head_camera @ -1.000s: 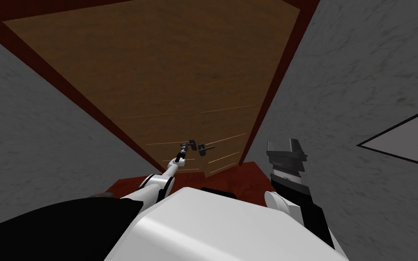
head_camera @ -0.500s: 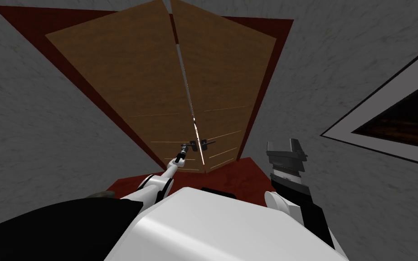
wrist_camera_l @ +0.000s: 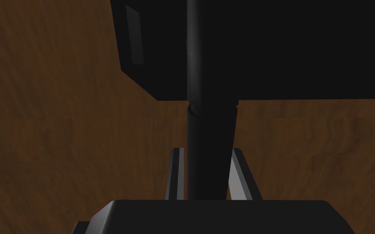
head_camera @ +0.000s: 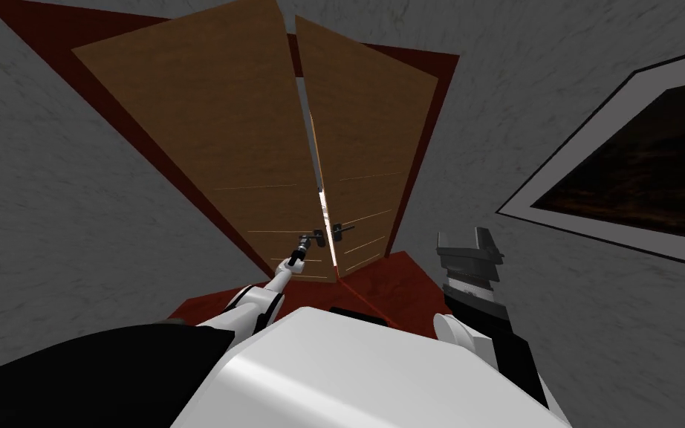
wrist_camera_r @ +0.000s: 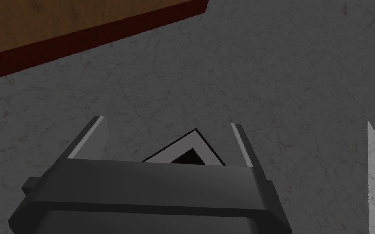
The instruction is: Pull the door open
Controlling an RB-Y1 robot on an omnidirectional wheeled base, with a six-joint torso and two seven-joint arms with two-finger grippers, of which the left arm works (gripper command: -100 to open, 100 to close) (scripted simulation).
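Left gripper (wrist_camera_l: 207, 151) is clenched on the dark cylindrical door handle (wrist_camera_l: 209, 130). The brown wooden door (head_camera: 244, 148), straight ahead, stands ajar, with a narrow bright gap (head_camera: 324, 204) beside the handle. Step in hand: pulling. The next move likely calls for a steady, arcing draw backward. Right gripper (head_camera: 467, 239) hangs idle, fingers apart.

Handle (wrist_camera_l: 207, 150) between left fingers (wrist_camera_l: 177, 174), door (wrist_camera_l: 60, 134) behind

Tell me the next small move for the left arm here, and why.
Probably draw the left end effector back, following the door's arc. Its fingers press both sides of the dark handle, and only a narrow bright gap shows at the door's edge.
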